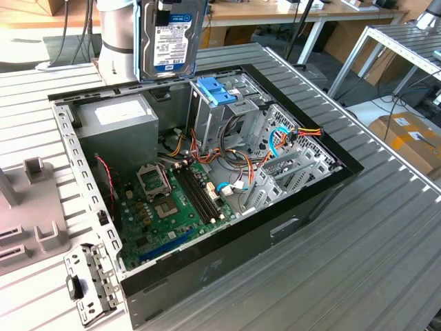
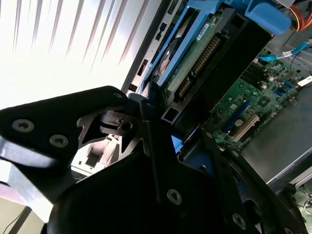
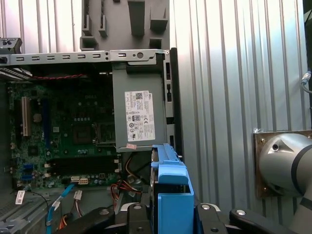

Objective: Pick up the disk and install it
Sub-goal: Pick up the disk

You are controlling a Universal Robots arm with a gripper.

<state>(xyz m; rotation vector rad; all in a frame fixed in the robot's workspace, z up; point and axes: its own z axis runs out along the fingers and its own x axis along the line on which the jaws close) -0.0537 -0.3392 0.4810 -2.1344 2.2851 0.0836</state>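
The disk (image 1: 172,38), a dark drive with a white-and-blue label in a light blue carrier, hangs upright in the air above the far edge of the open computer case (image 1: 65,131). In the exterior view it is just left of and above the metal drive cage (image 1: 238,117) with its blue latch piece (image 1: 217,89). My gripper (image 3: 170,213) is shut on the disk (image 3: 170,190), one black finger on each side of the blue carrier. The second wrist view shows the disk's circuit-board face (image 2: 195,58) edge-on over the motherboard.
Inside the case lie the grey power supply (image 1: 114,117), the green motherboard (image 1: 172,200) and bundles of coloured cables (image 1: 275,138). A grey moulded tray (image 1: 27,207) and a loose metal bracket (image 1: 86,279) sit at the exterior view's left. The arm's base (image 1: 117,27) stands behind the case.
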